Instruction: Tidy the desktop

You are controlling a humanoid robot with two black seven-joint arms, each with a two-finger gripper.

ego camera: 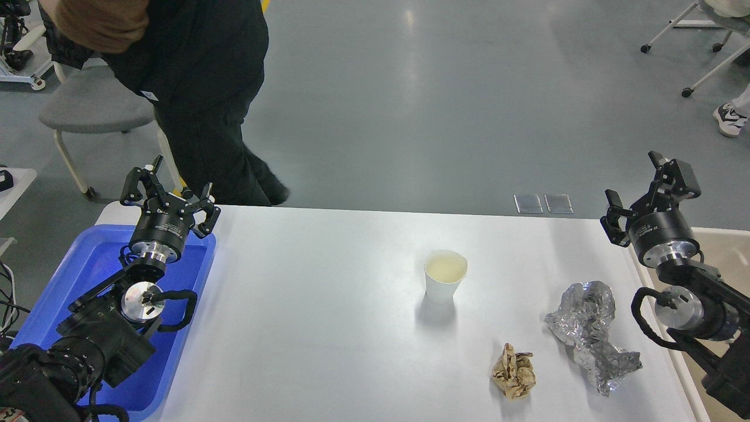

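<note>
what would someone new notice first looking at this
Probably the white cup standing upright mid-desktop, with crumpled foil and a brown paper wad lying to its right, toward the near edge. Next, the two black arms raised at either side: the left hand open above the blue tray, the right hand open by the beige bin. A person in black stands behind the far edge.

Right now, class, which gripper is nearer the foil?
Right. The right gripper is raised high, beyond and right of the foil; the left gripper is far across the desktop, over the blue tray.
</note>
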